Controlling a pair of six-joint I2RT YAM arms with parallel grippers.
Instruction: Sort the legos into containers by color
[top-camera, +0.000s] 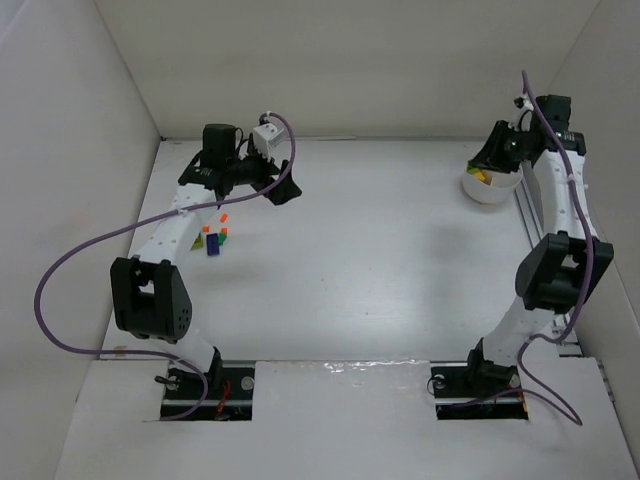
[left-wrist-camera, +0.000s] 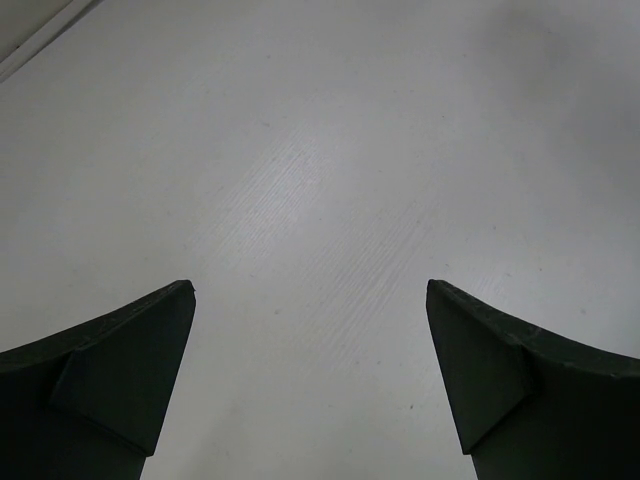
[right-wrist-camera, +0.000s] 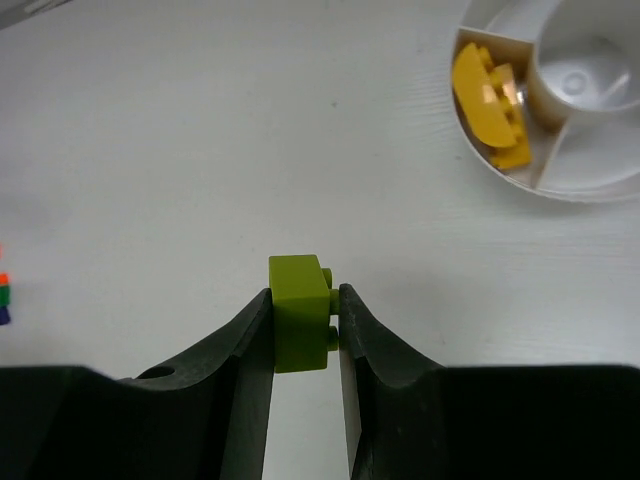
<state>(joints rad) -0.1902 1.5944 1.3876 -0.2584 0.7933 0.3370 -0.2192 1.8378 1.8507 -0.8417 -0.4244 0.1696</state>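
My right gripper (right-wrist-camera: 304, 292) is shut on a lime-green lego (right-wrist-camera: 298, 318), held above the table to the left of the white divided cup (right-wrist-camera: 590, 180). One wedge of the cup holds yellow legos (right-wrist-camera: 488, 100). In the top view the right gripper (top-camera: 487, 165) hovers at the cup's (top-camera: 492, 192) left rim. The left gripper (left-wrist-camera: 309, 285) is open, with only bare table between its fingers. In the top view it (top-camera: 283, 190) hangs right of a small cluster of orange, blue and green legos (top-camera: 214, 239) beside the left arm.
White walls close in the table on the left, back and right. The cup stands close to the right wall at the back. A purple cable (top-camera: 60, 270) loops out from the left arm. The same brick cluster (right-wrist-camera: 3, 290) shows at the right wrist view's left edge.
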